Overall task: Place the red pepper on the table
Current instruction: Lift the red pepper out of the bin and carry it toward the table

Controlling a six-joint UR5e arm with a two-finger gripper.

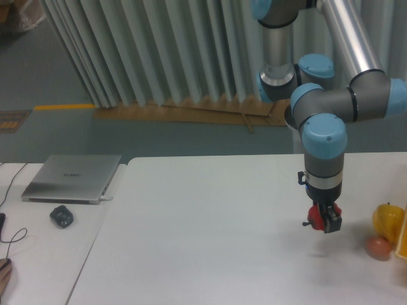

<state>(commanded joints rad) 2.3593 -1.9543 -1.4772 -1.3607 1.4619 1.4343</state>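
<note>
The red pepper (316,214) hangs above the white table (210,235), held between the fingers of my gripper (324,221), which is shut on it. Only part of the pepper's red skin shows between and beside the dark fingers. Pepper and gripper are over the right half of the table, clear of its surface, with a faint shadow below them. The arm comes down from the upper right.
A yellow pepper (388,220) and a small pinkish-orange fruit (379,247) sit at the table's right edge, right of the gripper. On the paler side desk at left lie a silver laptop (72,178), a dark mouse (62,216) and cables.
</note>
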